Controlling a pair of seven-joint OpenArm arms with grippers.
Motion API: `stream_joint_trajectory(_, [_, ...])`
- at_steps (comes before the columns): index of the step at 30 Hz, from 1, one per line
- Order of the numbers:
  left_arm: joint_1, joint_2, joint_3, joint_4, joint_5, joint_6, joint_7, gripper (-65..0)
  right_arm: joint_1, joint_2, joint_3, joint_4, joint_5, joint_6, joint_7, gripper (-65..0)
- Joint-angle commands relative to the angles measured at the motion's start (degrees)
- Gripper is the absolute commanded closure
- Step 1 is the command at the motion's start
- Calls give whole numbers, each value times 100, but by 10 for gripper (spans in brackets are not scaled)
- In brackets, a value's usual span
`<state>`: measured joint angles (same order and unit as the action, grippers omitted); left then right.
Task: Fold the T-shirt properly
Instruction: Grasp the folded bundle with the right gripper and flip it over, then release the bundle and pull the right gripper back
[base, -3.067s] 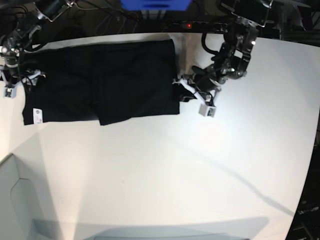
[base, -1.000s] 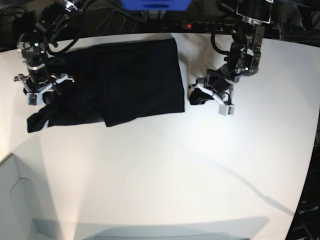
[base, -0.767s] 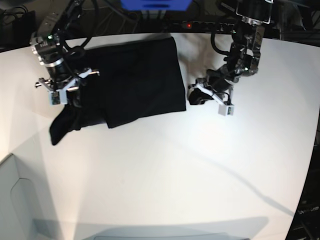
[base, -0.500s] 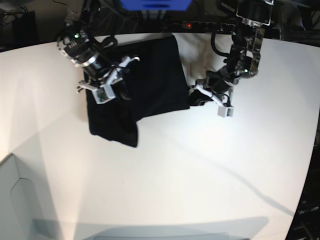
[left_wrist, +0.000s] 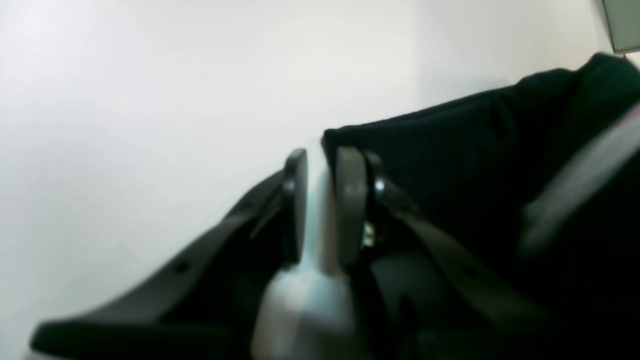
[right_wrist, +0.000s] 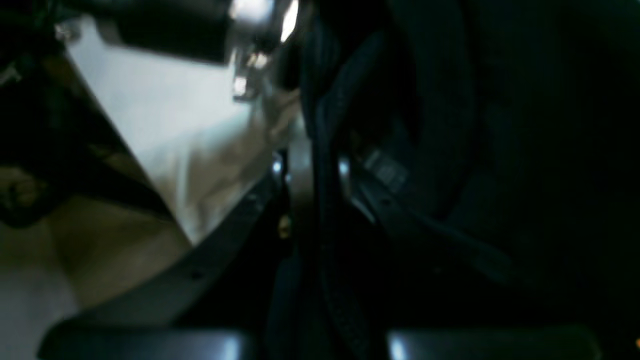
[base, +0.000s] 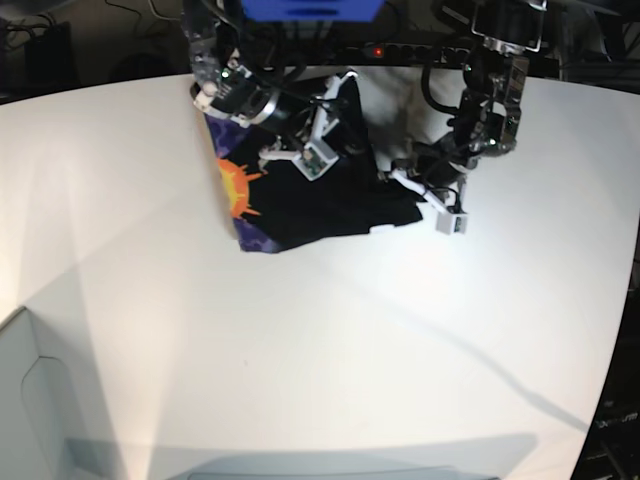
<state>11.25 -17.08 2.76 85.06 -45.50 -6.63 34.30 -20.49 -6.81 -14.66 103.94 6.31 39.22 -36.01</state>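
Two hands are working the T-shirt (base: 300, 195) at the far edge of the table (base: 330, 360), and I am reading their placement as a fold across the garment. I am carrying one side of the cloth with the right hand (base: 315, 150), whose fingers are pinching a dark fold of fabric (right_wrist: 320, 165) between them; lifting that side over is why the orange-and-purple print (base: 238, 190) is showing on the turned-up underside. I am keeping the left hand (base: 425, 195) low at the opposite edge of the T-shirt, probably as an anchor so the bundle does not slide while the other side travels over it. In the left wrist view its fingers (left_wrist: 295, 200) are standing nearly together with a narrow gap of pale table between them, and the cloth edge is lying just beside them, not visibly clamped. The fold is not yet laid flat; the carried layer is bunching above the lower layer.
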Motion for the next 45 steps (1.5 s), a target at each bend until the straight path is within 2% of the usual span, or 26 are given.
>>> stream_joint_trajectory(1, [75, -46, -17, -53, 246, 246, 284, -118, 93, -71, -25, -7, 139, 78, 194, 0])
stream_joint_trajectory(9, [278, -178, -114, 123, 202, 246, 284, -118, 506, -80, -16, -500, 147, 78, 194, 0])
stream_joint_trajectory(13, [673, -274, -545, 519, 202, 246, 284, -118, 612, -53, -7, -719, 147, 78, 186, 0])
stream_joint_trajectory(17, [1210, -371, -1353, 1028, 202, 228, 293, -119, 612, -27, -42, -816, 139, 78, 159, 0])
stream_joint_trajectory(20, [1456, -389, -1890, 1275, 202, 211, 293, -119, 603, 0, -42, -719, 139, 78, 142, -77])
stream_joint_trajectory(25, [1737, -362, -2813, 1442, 193, 193, 293, -119, 330, 0, 2, 169, 156, 78, 133, -276])
stream_joint_trajectory(28, [1746, -362, -2989, 1389, 193, 193, 293, -119, 75, 105, 28, 863, 156, 78, 133, -331])
stream_joint_trajectory(33, [1719, -353, -2980, 1389, 193, 193, 293, -119, -92, 369, 441, 1030, 156, 78, 150, -332])
stream_joint_trajectory(38, [1702, -345, -2962, 1380, 193, 193, 293, -119, -223, 404, 1189, 1013, 165, 78, 177, -335])
stream_joint_trajectory(45, [1596, -336, -2953, 1389, 193, 193, 293, -119, -223, 474, 1312, 1013, 165, 78, 168, -336])
